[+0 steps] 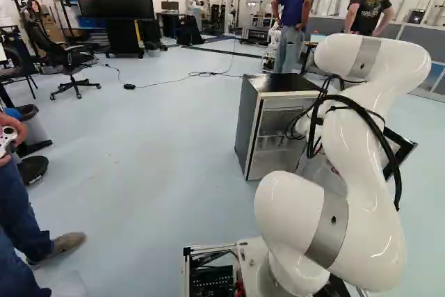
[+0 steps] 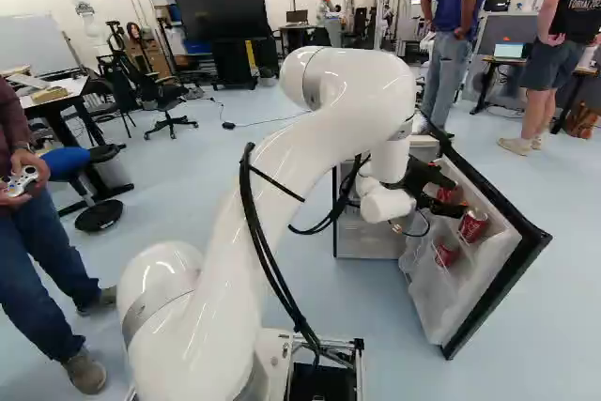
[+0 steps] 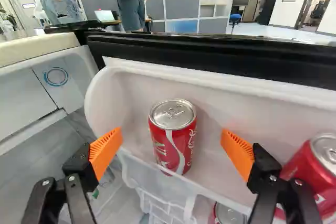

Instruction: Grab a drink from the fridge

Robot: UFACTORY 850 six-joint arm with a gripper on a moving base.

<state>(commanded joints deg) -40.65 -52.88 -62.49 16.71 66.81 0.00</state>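
Observation:
My gripper point(image 2: 427, 185) reaches in over the door shelf of the open fridge point(image 2: 371, 232) in the right base view. In the wrist view the gripper point(image 3: 171, 136) stands open, its orange-padded fingers to either side of a red can point(image 3: 174, 150) with a silver top. This can is upright in the white upper door bin, slightly ahead of the fingertips, and neither pad visibly touches it. A second red can point(image 3: 315, 169) stands in the same bin beside one finger, partly covered by it. A third can point(image 3: 228, 214) shows below, in a lower bin.
The black-edged fridge door point(image 2: 498, 260) stands swung out beside the gripper, its bin walls close around the fingers. The fridge cabinet point(image 1: 252, 123) shows left of the arm in the left base view. Cables hang along my arm.

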